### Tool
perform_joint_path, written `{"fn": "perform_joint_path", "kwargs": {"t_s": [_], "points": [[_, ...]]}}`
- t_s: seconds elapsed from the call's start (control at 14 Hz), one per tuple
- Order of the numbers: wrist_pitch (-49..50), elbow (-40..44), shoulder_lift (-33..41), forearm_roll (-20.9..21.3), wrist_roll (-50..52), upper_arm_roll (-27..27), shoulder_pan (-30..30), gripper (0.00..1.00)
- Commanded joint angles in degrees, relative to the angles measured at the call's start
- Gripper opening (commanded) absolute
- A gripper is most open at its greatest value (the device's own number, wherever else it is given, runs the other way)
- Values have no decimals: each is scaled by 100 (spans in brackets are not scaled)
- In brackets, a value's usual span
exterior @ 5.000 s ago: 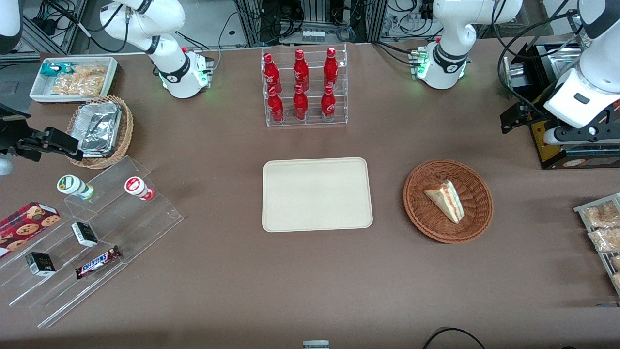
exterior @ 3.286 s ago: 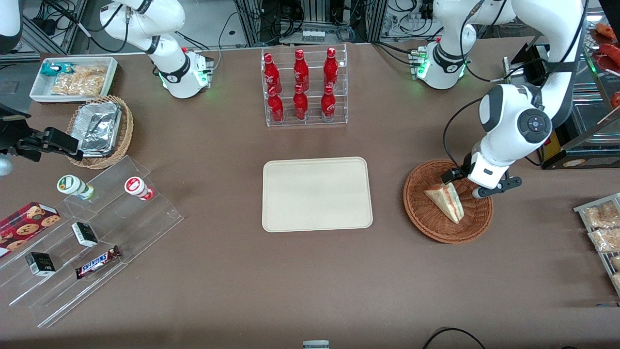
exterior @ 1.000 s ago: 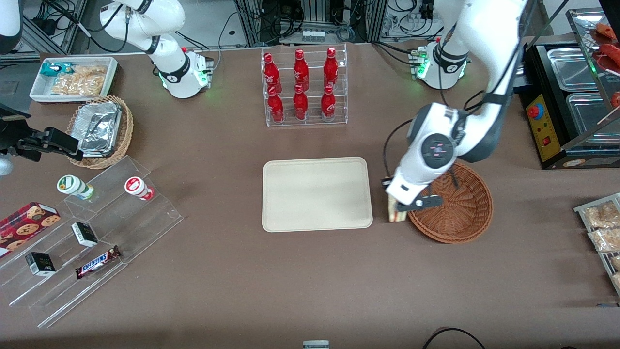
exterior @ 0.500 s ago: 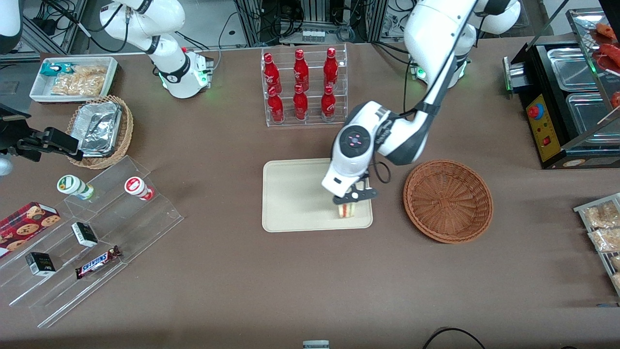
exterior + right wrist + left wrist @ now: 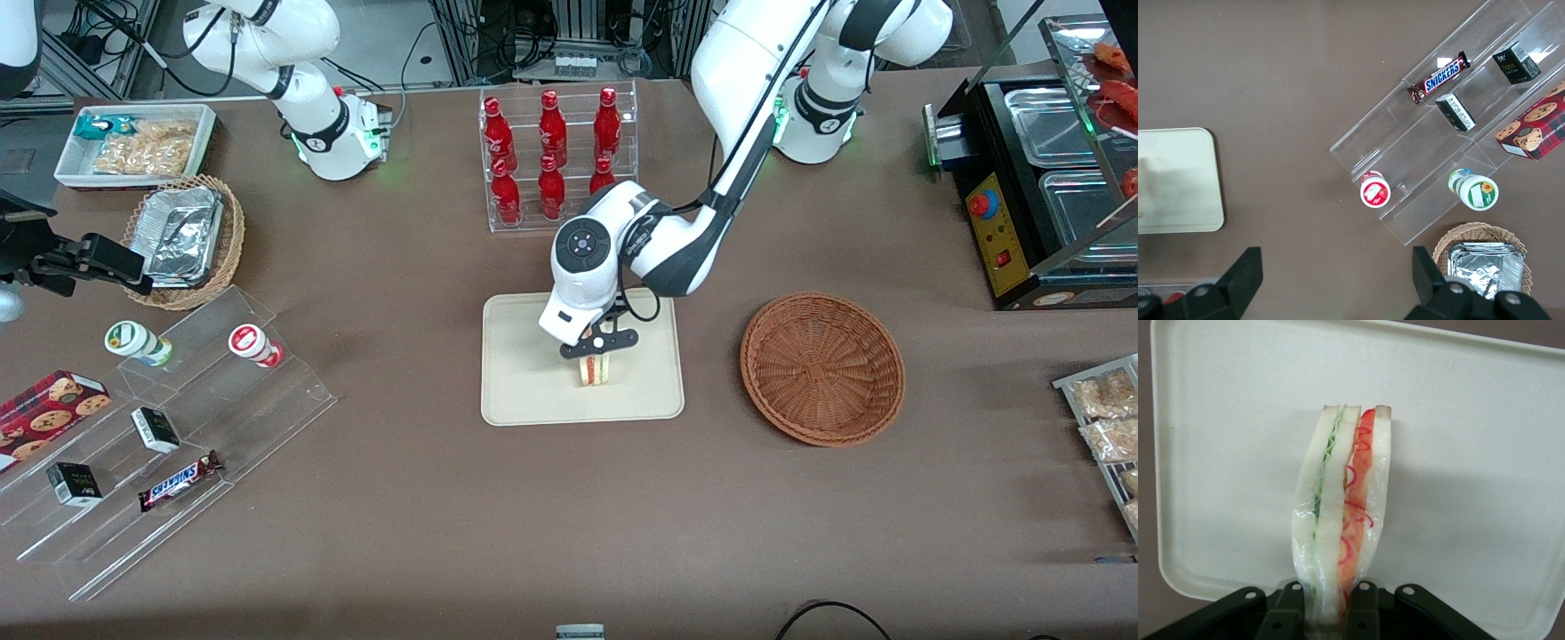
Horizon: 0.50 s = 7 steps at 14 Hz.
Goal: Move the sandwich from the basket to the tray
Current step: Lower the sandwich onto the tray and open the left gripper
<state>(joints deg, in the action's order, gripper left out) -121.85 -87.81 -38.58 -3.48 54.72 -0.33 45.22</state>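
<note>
My gripper (image 5: pixel 594 348) hangs over the middle of the cream tray (image 5: pixel 520 382), shut on the sandwich (image 5: pixel 593 370), which points down toward the tray. In the left wrist view the two dark fingers (image 5: pixel 1288 613) pinch the wrapped wedge (image 5: pixel 1341 513) at its end, its red and green filling edge showing against the tray (image 5: pixel 1471 453). The reddish-brown basket (image 5: pixel 822 366) lies toward the working arm's end of the table with nothing in it. I cannot tell if the sandwich touches the tray.
A clear rack of red bottles (image 5: pixel 558 160) stands farther from the camera than the tray. Toward the parked arm's end lie a clear stepped shelf (image 5: pixel 169 436) with snacks, a tan basket of foil containers (image 5: pixel 184 236) and a white bin (image 5: pixel 133 142). A black appliance (image 5: pixel 1022 178) stands at the working arm's end.
The gripper lifted the sandwich out of the basket and carried it over the tray; last it moved slowly on over the tray toward its middle.
</note>
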Motion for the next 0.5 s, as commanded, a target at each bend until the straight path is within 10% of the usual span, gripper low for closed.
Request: {"fn": "perform_joint_path", "kwargs": {"t_s": [0.0, 0.21, 0.29, 0.36, 0.43], "points": [[65, 290, -203, 5, 13, 77, 127, 3], [-5, 299, -317, 31, -14, 77, 127, 9], [-6, 299, -317, 31, -23, 77, 127, 33], [-23, 299, -308, 22, 29, 77, 127, 99], [-23, 308, -291, 31, -14, 86, 136, 100]]}}
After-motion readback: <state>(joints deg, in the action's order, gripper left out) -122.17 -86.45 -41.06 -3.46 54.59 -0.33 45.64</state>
